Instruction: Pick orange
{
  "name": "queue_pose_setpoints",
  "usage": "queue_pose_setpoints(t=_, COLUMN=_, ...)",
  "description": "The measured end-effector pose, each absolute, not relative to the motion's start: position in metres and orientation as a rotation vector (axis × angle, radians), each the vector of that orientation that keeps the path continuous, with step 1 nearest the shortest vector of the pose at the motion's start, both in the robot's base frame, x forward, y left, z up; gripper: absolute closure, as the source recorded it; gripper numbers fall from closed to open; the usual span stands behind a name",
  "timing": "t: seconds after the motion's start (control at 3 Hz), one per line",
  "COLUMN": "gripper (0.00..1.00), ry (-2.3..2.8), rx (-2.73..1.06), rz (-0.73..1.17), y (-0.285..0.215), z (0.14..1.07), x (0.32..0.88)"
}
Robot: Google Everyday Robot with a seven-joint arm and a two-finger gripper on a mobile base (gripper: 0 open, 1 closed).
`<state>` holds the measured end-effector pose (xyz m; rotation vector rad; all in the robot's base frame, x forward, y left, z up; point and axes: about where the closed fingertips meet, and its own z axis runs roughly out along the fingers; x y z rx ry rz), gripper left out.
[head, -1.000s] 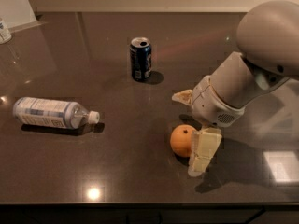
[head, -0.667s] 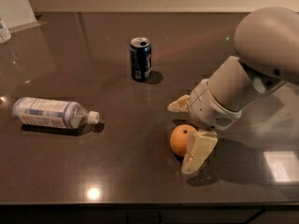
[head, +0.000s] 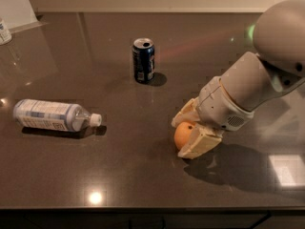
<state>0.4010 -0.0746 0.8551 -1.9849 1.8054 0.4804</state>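
Observation:
The orange (head: 183, 135), small and round, sits on the dark tabletop (head: 143, 175) right of centre. My gripper (head: 180, 137) reaches in from the right on a thick grey-white arm. Its two cream fingers straddle the orange, one on the far side (head: 183, 117) and one on the near side (head: 196, 146). Both are closing in on the fruit, but the gripper is not yet shut on it. The orange still rests on the table, and its right half is hidden by the fingers and wrist.
A blue soda can (head: 143, 60) stands upright behind and to the left of the orange. A clear plastic water bottle (head: 55, 115) lies on its side at the left. A white object (head: 5, 31) sits at the far left corner. The table's front edge runs along the bottom.
The gripper has moved in over the orange and its fingers have narrowed from a wide spread to closing in on both sides of the fruit. The can and bottle have not moved.

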Motion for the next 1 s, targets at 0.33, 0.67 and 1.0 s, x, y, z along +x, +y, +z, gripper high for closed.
queue_pose_setpoints(t=0.33, gripper=0.87, ry=1.802, rx=-1.944, rz=0.492, y=-0.078, z=0.871, x=0.404)
queue_pose_setpoints(t=0.67, gripper=1.0, ry=1.8, rx=-1.896, rz=0.496, y=-0.074, z=0.896, x=0.414)
queue_pose_setpoints(t=1.0, gripper=1.0, ry=1.787, rx=-1.816, rz=0.438, y=-0.063, z=0.974, x=0.443)
